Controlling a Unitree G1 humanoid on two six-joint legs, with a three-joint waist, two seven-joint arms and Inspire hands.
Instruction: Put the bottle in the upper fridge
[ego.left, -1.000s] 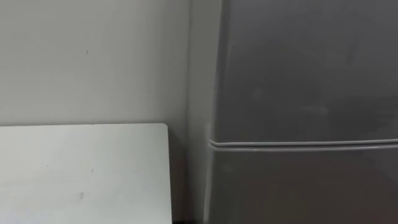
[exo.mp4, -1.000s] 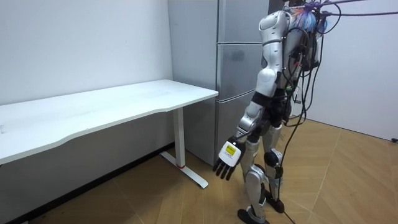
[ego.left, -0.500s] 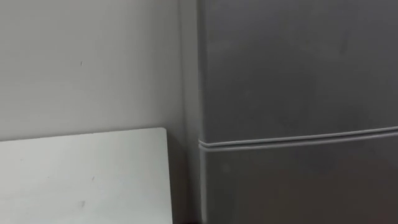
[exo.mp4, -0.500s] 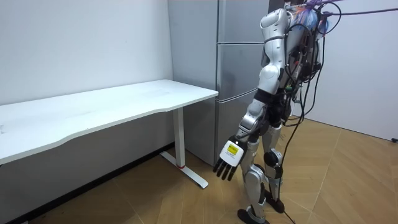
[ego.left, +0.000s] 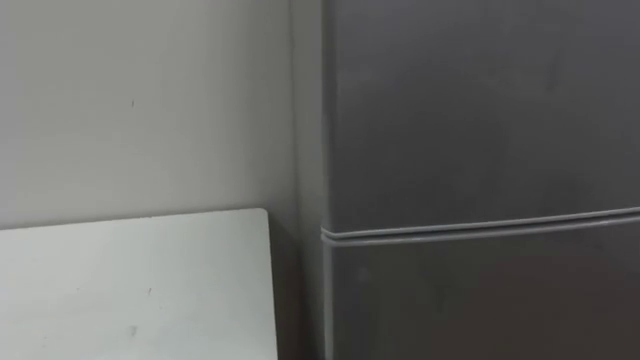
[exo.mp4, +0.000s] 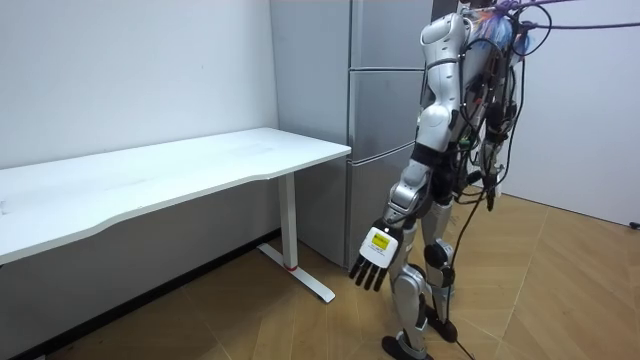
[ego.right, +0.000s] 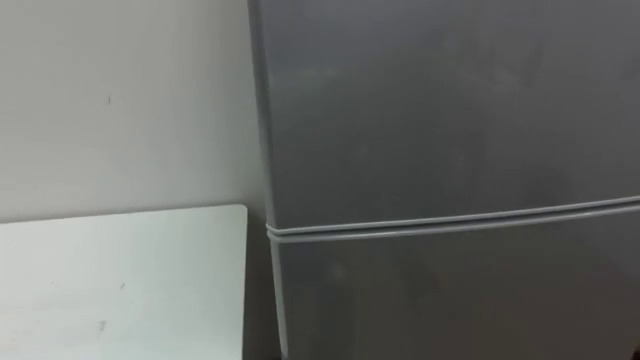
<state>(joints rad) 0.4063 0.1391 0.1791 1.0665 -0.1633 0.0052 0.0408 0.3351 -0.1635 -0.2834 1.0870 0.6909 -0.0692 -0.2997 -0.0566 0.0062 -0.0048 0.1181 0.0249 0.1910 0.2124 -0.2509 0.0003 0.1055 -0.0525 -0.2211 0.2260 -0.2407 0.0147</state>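
In the left eye view, the grey fridge (ego.left: 480, 150) takes up the right side. Its doors are closed, and a pale horizontal seam (ego.left: 480, 228) separates the upper door (ego.left: 480, 100) from the lower door (ego.left: 480, 300). At the lower left is the corner of a white counter (ego.left: 130, 290). Its right edge lies near the fridge's side, with a dark gap between them. A plain light wall (ego.left: 140, 100) rises behind the counter.

In the room view, the robot stands upright on the wooden floor (exo.mp4: 560, 290), just in front of the fridge and facing it. The end of the long white counter is on its left. Its left arm hangs straight down at its side. The left hand (exo.mp4: 372, 262) is low by the thigh with its back turned toward the camera. The fingers are released, spread loosely and pointing at the floor, with nothing in their grasp. The hand is well apart from both the fridge and the counter.

The right eye view shows the same scene. The closed fridge doors and their seam cover the right and middle, and the counter's corner sits at the lower left against the wall.

I cannot tell where the bottle is.
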